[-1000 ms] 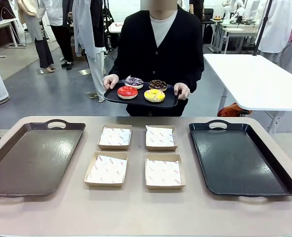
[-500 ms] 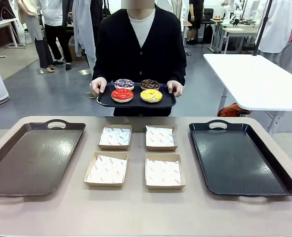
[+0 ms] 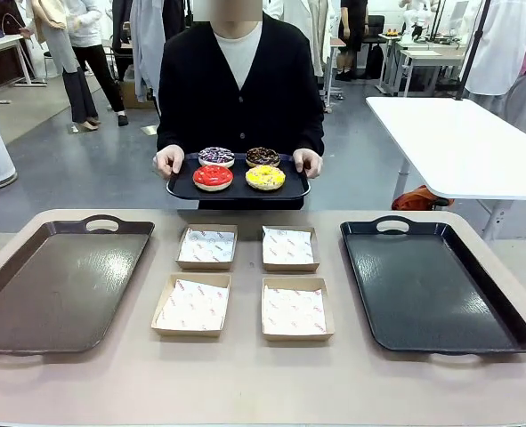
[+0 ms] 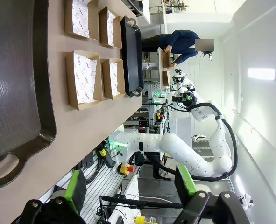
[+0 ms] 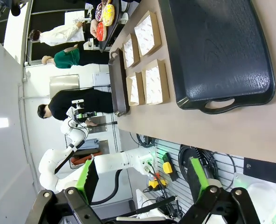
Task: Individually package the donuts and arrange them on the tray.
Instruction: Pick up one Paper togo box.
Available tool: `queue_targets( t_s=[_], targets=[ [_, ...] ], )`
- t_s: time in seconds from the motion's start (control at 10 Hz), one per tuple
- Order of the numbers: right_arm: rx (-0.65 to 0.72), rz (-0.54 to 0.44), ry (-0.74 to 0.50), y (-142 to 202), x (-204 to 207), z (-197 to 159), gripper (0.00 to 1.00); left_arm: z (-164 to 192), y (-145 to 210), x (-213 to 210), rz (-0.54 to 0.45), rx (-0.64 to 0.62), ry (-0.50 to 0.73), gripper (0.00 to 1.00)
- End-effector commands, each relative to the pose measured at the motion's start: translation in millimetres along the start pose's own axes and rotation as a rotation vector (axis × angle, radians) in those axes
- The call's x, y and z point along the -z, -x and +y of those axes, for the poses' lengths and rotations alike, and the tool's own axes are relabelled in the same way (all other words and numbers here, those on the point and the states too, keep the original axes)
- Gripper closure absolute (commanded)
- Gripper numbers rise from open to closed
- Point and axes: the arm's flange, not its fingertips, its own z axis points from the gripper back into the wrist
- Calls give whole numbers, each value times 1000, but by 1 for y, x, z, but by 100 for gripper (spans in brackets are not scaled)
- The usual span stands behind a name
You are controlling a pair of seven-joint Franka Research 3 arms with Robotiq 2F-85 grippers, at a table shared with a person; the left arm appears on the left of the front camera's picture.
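Observation:
Across the table a person holds a small black tray (image 3: 236, 188) in both hands, above and beyond the table's far edge. Four donuts lie on it: the red donut (image 3: 213, 177) front left, the yellow donut (image 3: 265, 178) front right, the sprinkled dark donut (image 3: 215, 157) back left, the chocolate-brown donut (image 3: 263, 157) back right. The right wrist view catches the yellow donut (image 5: 109, 13) and red donut (image 5: 100, 31) far off. My left gripper (image 4: 130, 186) is open and empty, off the table's side. My right gripper (image 5: 142, 179) is also open and empty, off the opposite side.
Four paper-lined cardboard boxes sit in a square mid-table, such as the near-left box (image 3: 192, 304) and far-right box (image 3: 289, 248). A large brown tray (image 3: 31, 302) lies at the left, a large black tray (image 3: 432, 285) at the right. A white table (image 3: 463, 142) stands behind.
The person has shifted to the left along the far side, carrying the donut tray with them; it now hangs a little lower and more centred behind the boxes.

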Motion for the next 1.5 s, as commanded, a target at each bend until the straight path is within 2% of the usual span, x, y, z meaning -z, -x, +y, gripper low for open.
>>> queue_targets(
  t_s=[0.0, 0.8, 0.9, 1.0, 1.2, 1.4],
  targets=[
    [0, -13, -2, 0, 3, 0, 0, -1, -2, 1, -5, 5, 18, 0],
    [0, -13, -2, 0, 3, 0, 0, 0, 0, 0, 0, 0, 0, 0],
    [0, -13, -2, 0, 3, 0, 0, -15, -9, 0, -10, -55, -39, 0],
    [0, -13, -2, 0, 3, 0, 0, -36, -22, 8, 8, -51, -133, 0],
    [0, -13, -2, 0, 3, 0, 0, -93, -49, 44, 71, 24, -335, 0],
    [0, -13, -2, 0, 3, 0, 0, -144, -70, 86, 144, 52, -484, 0]
  ],
)
